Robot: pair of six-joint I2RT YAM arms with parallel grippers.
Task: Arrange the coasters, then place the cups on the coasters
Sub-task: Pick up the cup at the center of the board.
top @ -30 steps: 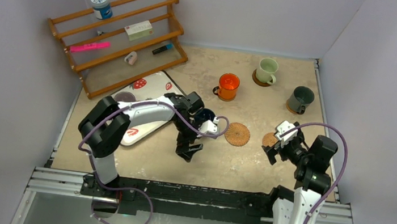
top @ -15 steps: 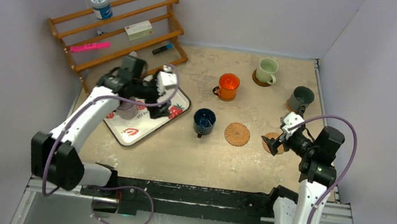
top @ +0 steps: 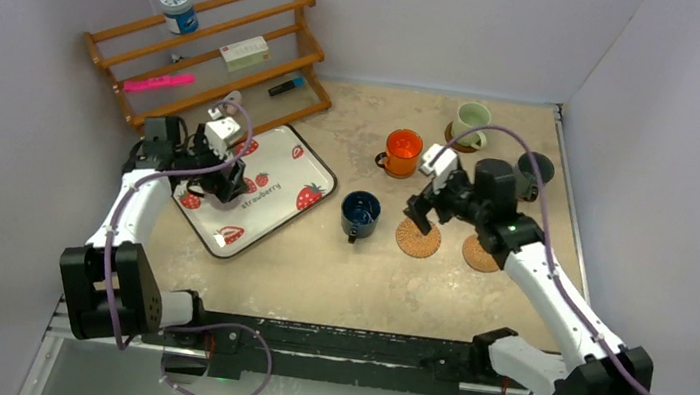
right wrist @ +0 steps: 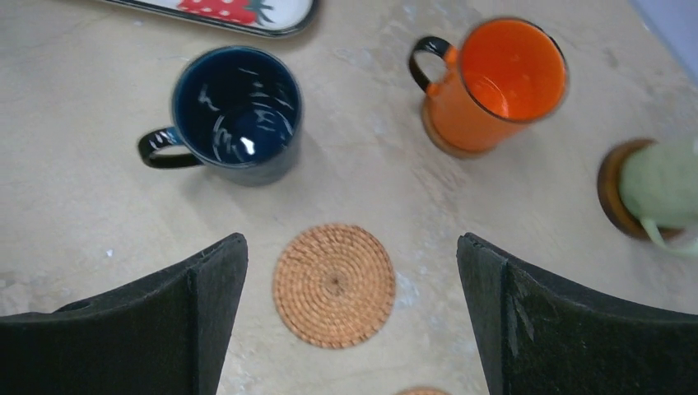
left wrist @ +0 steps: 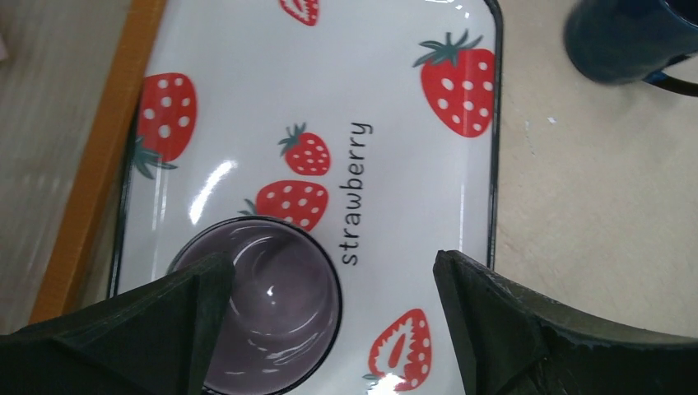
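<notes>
The left end effector (left wrist: 329, 271), spread wide, hung above the see-through purple-grey cup (left wrist: 272, 317), which seemed off-centre; centring first looked wise.

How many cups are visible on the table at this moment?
5: pale green cup at the back; orange cup left of it; dark grey-green cup far right, partly hidden by the right arm; dark blue cup mid-table; purple cup on the tray, under the left hand.

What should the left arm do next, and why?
Probably shift the left gripper slightly sideways and lower it around the purple cup: the jaws stand open above it, and the cup sits on the strawberry tray, off-centre under one finger.
</notes>
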